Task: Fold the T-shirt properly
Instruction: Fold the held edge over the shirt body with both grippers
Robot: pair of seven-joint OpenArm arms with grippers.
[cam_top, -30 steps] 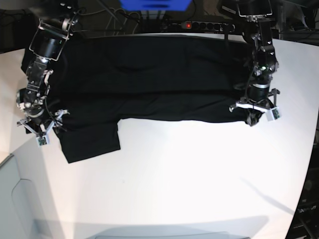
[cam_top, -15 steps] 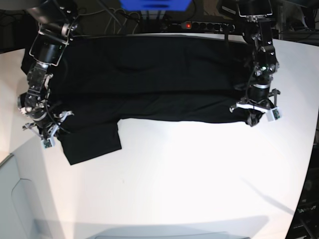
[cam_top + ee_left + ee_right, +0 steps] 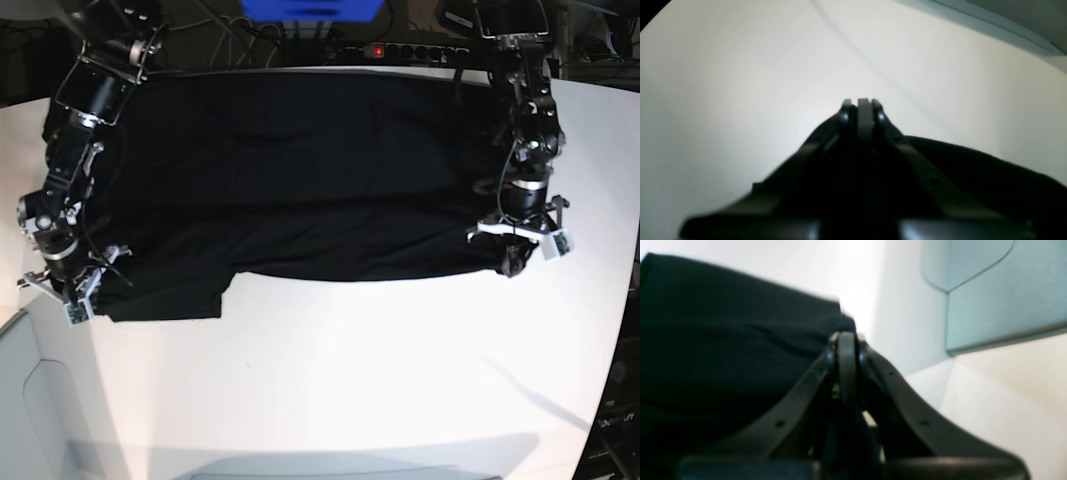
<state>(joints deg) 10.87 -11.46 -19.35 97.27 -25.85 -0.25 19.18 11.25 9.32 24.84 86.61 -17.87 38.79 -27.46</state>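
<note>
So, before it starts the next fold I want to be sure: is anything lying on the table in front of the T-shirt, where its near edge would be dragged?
Nothing visible does. In the base view the white table in front of the T-shirt is bare, and both the left gripper and right gripper are already shut at the shirt's near corners.

The right gripper (image 3: 72,290) has closed on the T-shirt (image 3: 300,170) sleeve and pulled it higher and outward. The left gripper (image 3: 517,258) has drawn its corner slightly up and nearer too, so the near hem is held above the table (image 3: 380,380).
</note>
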